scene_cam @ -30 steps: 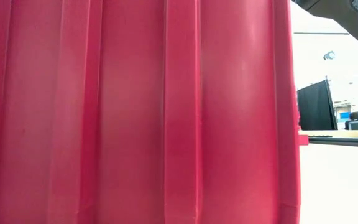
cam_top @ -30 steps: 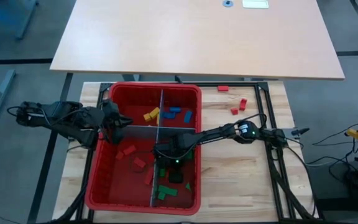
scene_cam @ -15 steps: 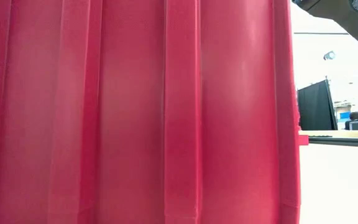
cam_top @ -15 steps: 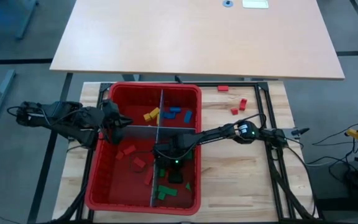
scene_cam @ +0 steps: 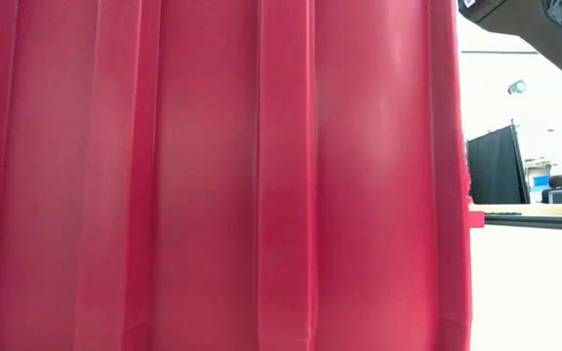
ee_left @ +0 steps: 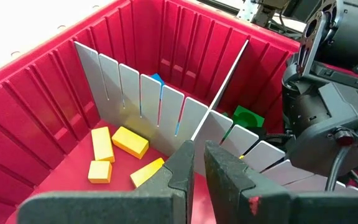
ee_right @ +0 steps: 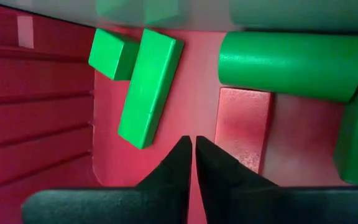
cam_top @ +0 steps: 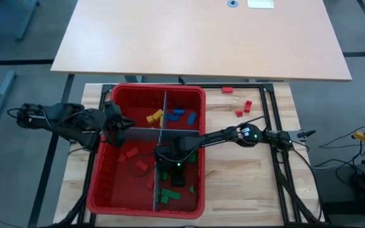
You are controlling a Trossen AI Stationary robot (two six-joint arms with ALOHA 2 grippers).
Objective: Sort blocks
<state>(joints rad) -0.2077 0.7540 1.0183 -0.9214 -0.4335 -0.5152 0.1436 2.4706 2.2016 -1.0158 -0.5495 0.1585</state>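
Right claw [cam_top: 170,166], fingers nearly together and empty, hangs inside the bin [cam_top: 100,190] over its 5 o'clock green blocks [ee_right: 145,87], apparently after the stray red block [ee_right: 242,127]; left claw [ee_left: 196,163], likewise narrow and empty, waits at 9 o'clock.

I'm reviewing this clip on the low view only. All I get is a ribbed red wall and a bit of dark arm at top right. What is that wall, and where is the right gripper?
Observer: It is the side of the red bin. The right gripper is down inside the bin's green-block compartment.
Operator: Holding anything?
Observer: No. It is shut and empty, with its tips just short of a red block lying among the green blocks.
Operator: And the left arm?
Observer: The left gripper waits at the bin's left rim, facing the yellow blocks.
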